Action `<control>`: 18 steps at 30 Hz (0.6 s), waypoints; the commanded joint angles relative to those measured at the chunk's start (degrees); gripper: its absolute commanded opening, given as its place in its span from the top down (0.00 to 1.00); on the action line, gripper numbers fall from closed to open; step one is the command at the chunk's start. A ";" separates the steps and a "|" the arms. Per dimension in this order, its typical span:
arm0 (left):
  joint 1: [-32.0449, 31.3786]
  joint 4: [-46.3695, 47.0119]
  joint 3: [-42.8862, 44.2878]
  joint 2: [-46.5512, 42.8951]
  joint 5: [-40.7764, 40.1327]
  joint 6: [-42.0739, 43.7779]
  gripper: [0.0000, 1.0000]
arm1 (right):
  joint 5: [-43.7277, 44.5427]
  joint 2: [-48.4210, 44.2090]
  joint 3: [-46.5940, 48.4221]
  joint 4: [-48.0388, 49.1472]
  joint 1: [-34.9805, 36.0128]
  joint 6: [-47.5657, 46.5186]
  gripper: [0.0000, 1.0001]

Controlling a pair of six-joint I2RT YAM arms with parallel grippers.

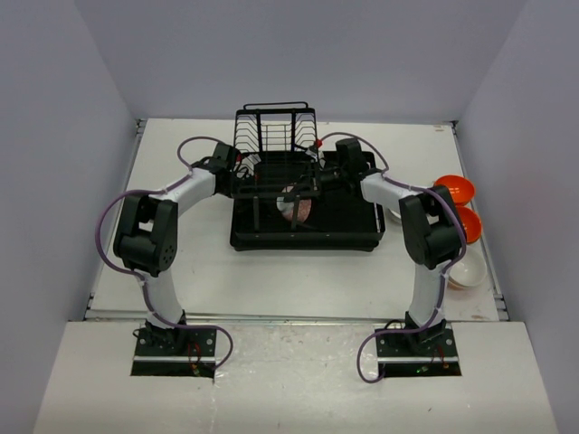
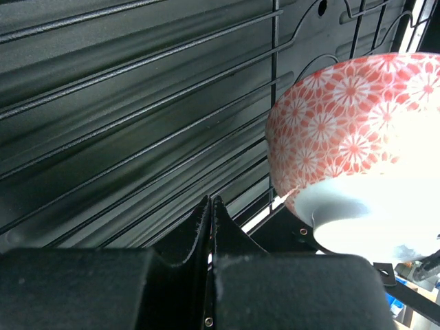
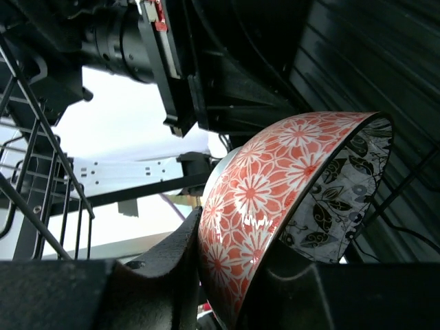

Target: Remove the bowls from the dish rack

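Observation:
The black dish rack [image 1: 353,231] sits mid-table, its upright wire section [image 1: 276,127] at the far end. A pink-and-white flower-patterned bowl [image 1: 295,208] stands on edge in the rack. My right gripper [image 1: 305,194] is shut on its rim; in the right wrist view [image 3: 230,275] one finger is outside and one inside the bowl [image 3: 275,185]. The bowl's inside is grey-and-black patterned. My left gripper [image 1: 265,189] is shut and empty over the rack floor [image 2: 137,137], just left of the flowered bowl [image 2: 344,130].
Two orange bowls [image 1: 454,190] [image 1: 468,222] and a white-and-beige bowl [image 1: 466,271] sit on the table by the right edge. Grey walls enclose the table on three sides. The rack's wire uprights stand close to both wrists.

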 commanded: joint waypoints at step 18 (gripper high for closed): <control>-1.05 1.78 3.79 -1.15 1.44 1.40 1.00 | -5.67 -0.79 -0.51 11.25 0.24 6.97 0.68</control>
